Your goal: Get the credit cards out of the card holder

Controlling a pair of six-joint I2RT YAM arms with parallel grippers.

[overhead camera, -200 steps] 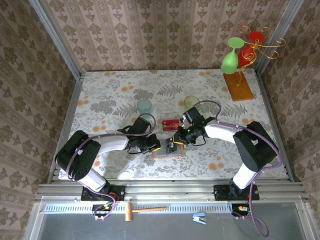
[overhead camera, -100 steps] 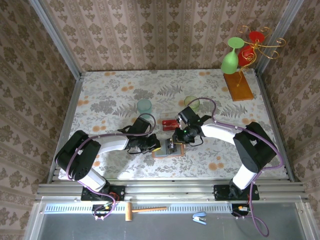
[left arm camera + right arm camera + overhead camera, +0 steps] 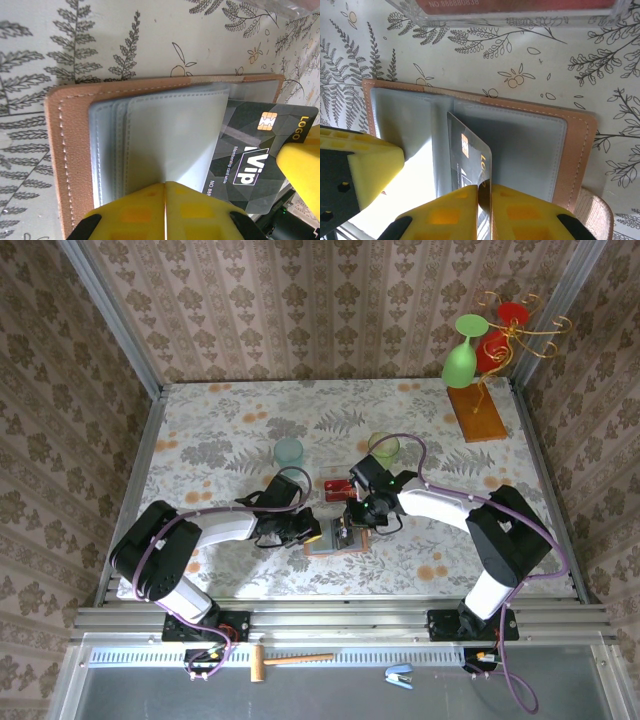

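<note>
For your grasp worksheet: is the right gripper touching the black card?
Touching. The right wrist view shows the right gripper pinching the black card edge-on.

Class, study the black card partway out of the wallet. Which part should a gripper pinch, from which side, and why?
Pinch the chip end of the card, from the side where it juts past the grey pockets of the wallet. Its other end is tucked in; it is thin, so jaws close on both faces, as the right gripper does.

Glass stand (image 3: 477, 412) far right; teal cup (image 3: 289, 451), green cup (image 3: 384, 446) near centre
</note>
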